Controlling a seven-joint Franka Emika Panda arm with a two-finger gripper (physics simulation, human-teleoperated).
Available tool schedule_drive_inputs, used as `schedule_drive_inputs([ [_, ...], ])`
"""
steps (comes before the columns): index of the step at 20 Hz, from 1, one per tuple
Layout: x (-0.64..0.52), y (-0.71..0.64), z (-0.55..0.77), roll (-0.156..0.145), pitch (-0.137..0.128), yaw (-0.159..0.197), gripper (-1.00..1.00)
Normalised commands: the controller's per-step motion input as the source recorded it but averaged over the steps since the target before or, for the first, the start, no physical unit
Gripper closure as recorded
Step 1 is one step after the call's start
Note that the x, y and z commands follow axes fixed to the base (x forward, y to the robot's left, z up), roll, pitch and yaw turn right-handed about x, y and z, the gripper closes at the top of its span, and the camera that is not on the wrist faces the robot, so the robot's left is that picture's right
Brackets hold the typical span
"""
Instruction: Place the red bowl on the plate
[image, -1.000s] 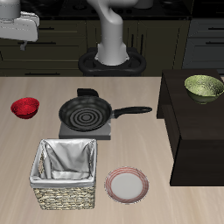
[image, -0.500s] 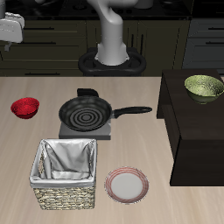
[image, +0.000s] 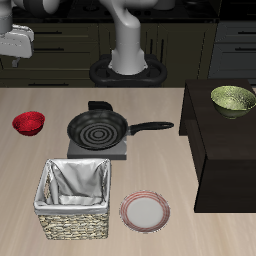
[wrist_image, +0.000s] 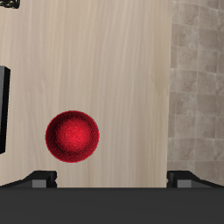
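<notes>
The red bowl sits upright on the wooden table, beside the frying pan and away from the plate. The plate, white-grey with a pinkish-brown rim, lies near the table's front edge next to the basket. My gripper hangs high above the red bowl, at the edge of the exterior view. Seen from the wrist, the red bowl lies far below my gripper, a little off its centre. The jaws stand wide apart with nothing between them.
A black frying pan rests on a small burner mid-table. A wicker basket with a white liner stands beside the plate. An olive-green bowl sits on a dark cabinet.
My gripper has shifted slightly sideways and then come down a little above the red bowl. Nothing on the table has moved.
</notes>
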Motion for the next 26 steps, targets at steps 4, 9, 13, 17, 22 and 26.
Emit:
schedule_drive_inputs([
  [4,0.06,0.18,-0.37,0.003,0.047,-0.007,-1.00],
  [9,0.05,-0.04,-0.33,-0.028,0.032,-0.015,-1.00],
  [13,0.01,-0.01,-0.31,0.040,0.053,-0.024,-1.00],
  [17,0.00,-0.03,-0.12,0.003,0.005,-0.022,-1.00],
  [22,0.02,0.03,-0.32,0.008,0.040,-0.005,-1.00],
  [26,-0.02,-0.04,-0.33,0.000,0.045,-0.021,-1.00],
])
